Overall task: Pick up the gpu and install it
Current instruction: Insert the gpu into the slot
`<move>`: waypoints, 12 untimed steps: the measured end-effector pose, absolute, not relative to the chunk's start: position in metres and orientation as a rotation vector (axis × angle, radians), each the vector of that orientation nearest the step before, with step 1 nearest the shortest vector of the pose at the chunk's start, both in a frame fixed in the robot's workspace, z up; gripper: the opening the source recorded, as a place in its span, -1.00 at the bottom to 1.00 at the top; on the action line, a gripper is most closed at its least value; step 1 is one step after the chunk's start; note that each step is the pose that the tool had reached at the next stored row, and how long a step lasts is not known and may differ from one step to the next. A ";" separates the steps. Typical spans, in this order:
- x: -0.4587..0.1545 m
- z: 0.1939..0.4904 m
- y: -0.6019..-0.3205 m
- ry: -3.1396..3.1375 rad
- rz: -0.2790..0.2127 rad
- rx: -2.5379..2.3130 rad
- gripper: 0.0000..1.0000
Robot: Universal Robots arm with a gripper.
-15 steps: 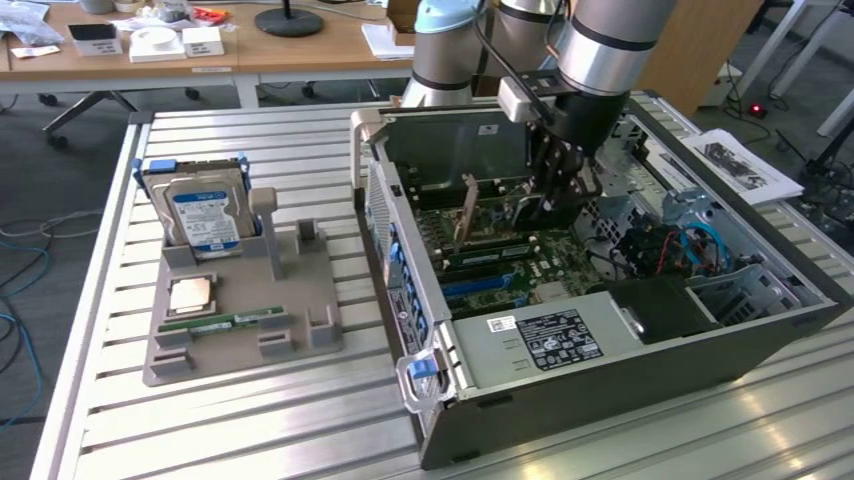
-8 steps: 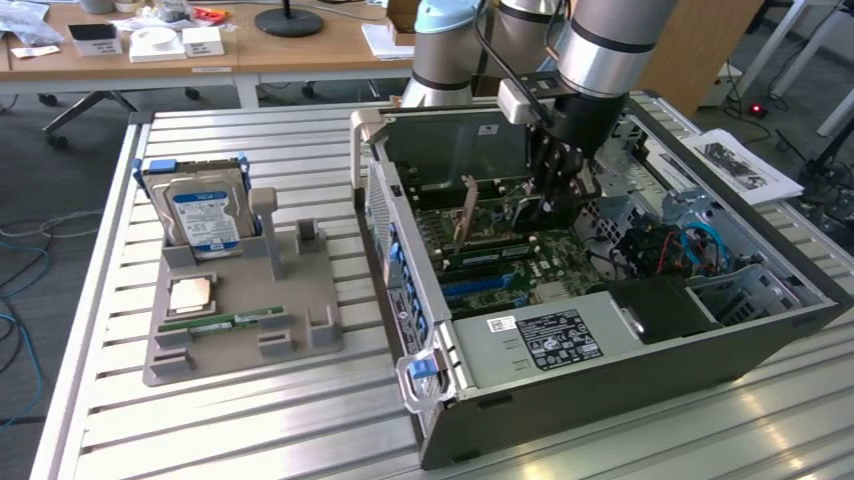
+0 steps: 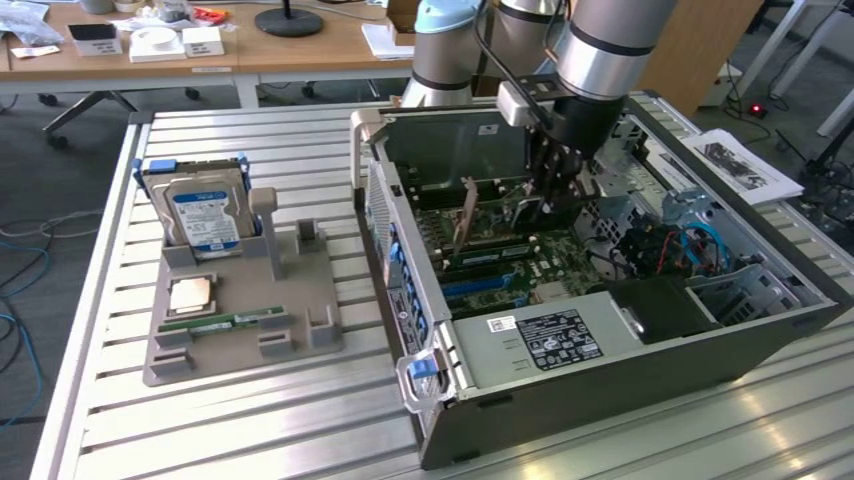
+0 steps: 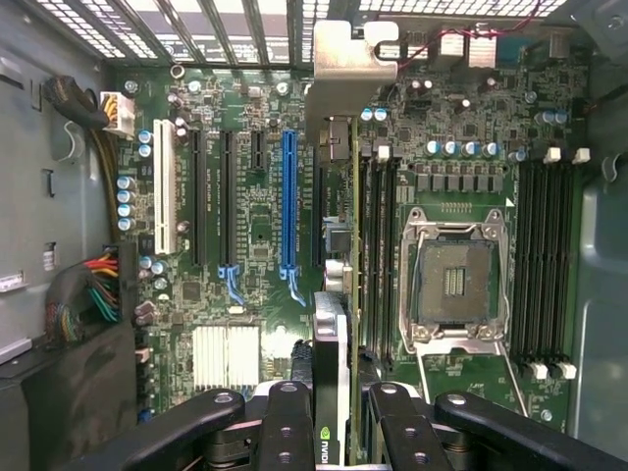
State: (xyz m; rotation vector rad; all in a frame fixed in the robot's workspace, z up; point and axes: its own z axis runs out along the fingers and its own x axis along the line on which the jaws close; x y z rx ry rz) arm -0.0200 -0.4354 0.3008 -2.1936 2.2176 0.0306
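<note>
Motherboard [image 4: 255, 226] below, gpu [image 4: 330, 334] clamped edge-on in tool [image 4: 331, 417]

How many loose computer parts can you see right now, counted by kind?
Hard drive: 1
Processor chip: 1
Memory stick: 1
Graphics card, gripped in the jaws over the motherboard: 1
Total: 4

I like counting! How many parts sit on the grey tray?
3: a hard drive standing at the far end, a chip in the middle, a green stick nearest. The drive might hide more.
</note>
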 end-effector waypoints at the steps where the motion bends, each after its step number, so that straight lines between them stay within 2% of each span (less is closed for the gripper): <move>1: -0.020 0.300 -0.435 2.218 0.031 -2.193 -0.47; 12: -0.020 0.296 -0.435 2.217 0.030 -2.193 -0.47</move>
